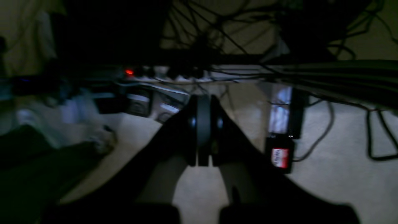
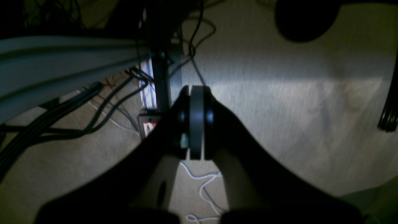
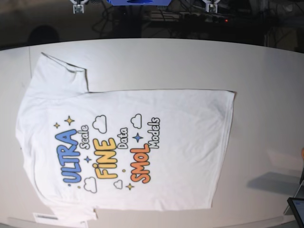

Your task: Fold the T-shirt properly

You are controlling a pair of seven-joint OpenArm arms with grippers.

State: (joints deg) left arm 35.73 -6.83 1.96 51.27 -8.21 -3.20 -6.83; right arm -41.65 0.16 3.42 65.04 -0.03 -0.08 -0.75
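The white T-shirt (image 3: pixel 128 147) lies spread flat on the white table (image 3: pixel 266 80), print side up, with the words "ULTRA Scale FINE Data SMOL Models" showing. Its shoulders point left and its hem points right; one sleeve (image 3: pixel 61 71) sticks out at the upper left. My left gripper (image 1: pixel 203 102) is shut and empty, off the table and facing the carpeted floor. My right gripper (image 2: pixel 196 91) is shut and empty too, also facing the floor. Neither wrist view shows the shirt. In the base view only small arm parts show at the top edge.
Below the grippers are carpet, many black cables (image 2: pixel 46 124), a power strip with a red light (image 1: pixel 129 72) and a black box with a red label (image 1: pixel 279 157). A dark screen corner (image 3: pixel 298 209) sits at the table's lower right.
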